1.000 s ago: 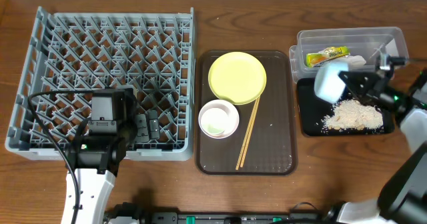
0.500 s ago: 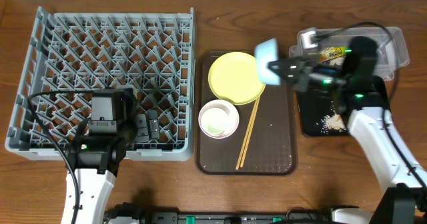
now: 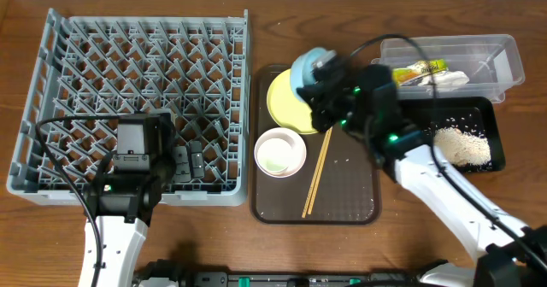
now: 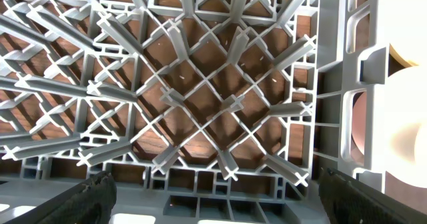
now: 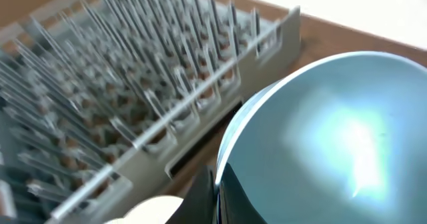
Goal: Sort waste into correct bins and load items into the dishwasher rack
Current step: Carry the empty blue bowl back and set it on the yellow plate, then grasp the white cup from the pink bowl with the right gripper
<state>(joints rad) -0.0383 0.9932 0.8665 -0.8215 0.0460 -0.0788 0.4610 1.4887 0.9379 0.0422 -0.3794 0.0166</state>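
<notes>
Light blue bowl clamped in my right gripper, tipped on edge, above upper right rim of yellow-green plate, at top of brown tray, frame centre. Right wrist view: bowl's glossy surface fills lower right, dishwasher rack beyond, upper left. My left gripper spread wide over rack's lower edge, holding nothing. Whitish-pink bowl and chopsticks on tray below plate.

Grey rack with a criss-cross peg lattice on a brown wood-grain table. The tray is dark brown and the plate yellow-green, beside a whitish-pink bowl, a glossy light blue bowl and pale wooden chopsticks. The bin is black with white rice, the tub clear, the wrapper yellow-green with orange print, the paper white
</notes>
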